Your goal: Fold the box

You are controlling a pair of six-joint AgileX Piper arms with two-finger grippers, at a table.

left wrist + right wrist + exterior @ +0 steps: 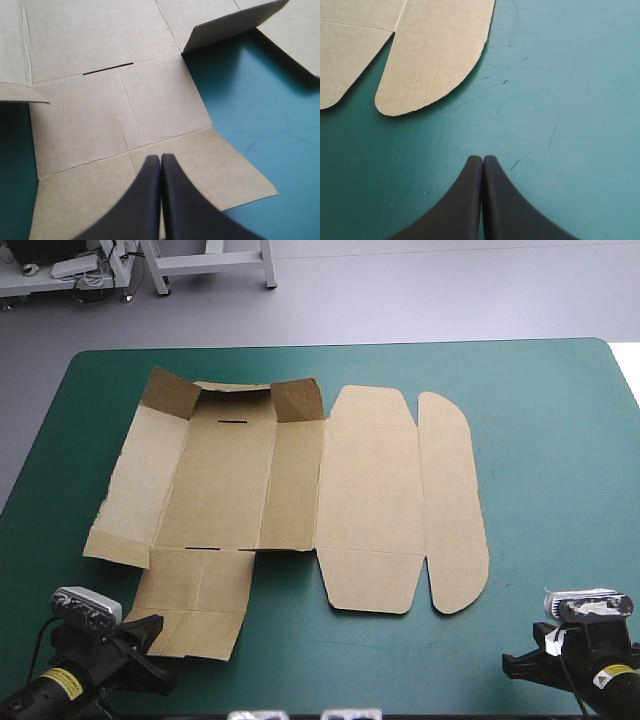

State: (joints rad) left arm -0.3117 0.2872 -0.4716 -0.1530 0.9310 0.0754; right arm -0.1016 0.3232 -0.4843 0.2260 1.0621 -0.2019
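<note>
The brown box lies as a cut sheet, mostly flat, across the middle of the teal-green table; its two far corner flaps stand up a little. My left gripper sits at the near left, shut and empty, its tip over the sheet's near flap. My right gripper rests at the near right, shut and empty, its tip over bare cover. Ahead of it lies the rounded end of the lid flap, a short way off.
The teal-green table has bare cover to the right of the sheet and along the near edge between the arms. A slot is cut in the panel ahead of my left gripper.
</note>
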